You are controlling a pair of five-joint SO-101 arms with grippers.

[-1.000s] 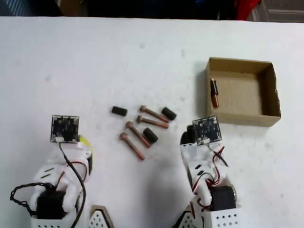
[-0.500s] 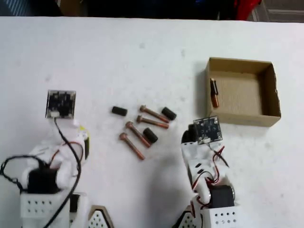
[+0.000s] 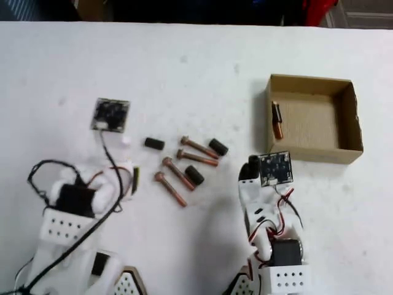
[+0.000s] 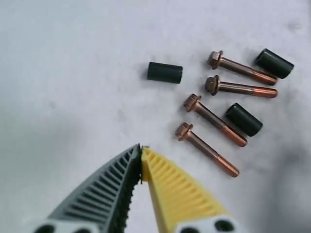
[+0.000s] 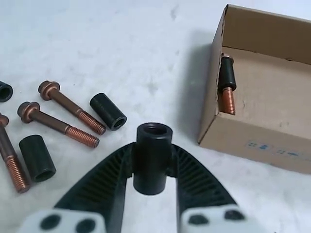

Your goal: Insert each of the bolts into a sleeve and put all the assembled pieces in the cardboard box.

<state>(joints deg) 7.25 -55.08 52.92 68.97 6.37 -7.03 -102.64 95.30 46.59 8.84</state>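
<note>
Right gripper (image 5: pixel 153 154) is clenched on a black sleeve (image 5: pixel 152 160), open end showing. It sits just near-left of the box (image 3: pixel 344 144), off the near-left corner. Left gripper (image 4: pixel 141 149) is pinched shut on nothing, tips over bare table (image 3: pixel 184 67), left and near of the loose parts.

Four bolts (image 3: pixel 178 173) lie between the arms, roughly parallel, heads left. There are three loose sleeves (image 3: pixel 153 144): one apart on the left, one just beside the far bolt's threaded end, one just beside the third bolt's threaded end.

The box is open-topped, at right. One assembled piece (image 3: pixel 277 120) lies inside along the left wall, and the rest of the floor is open. The box's near wall stands between the right gripper and that floor. Wide bare table lies far and left of the parts, with a bare strip right of the box.
</note>
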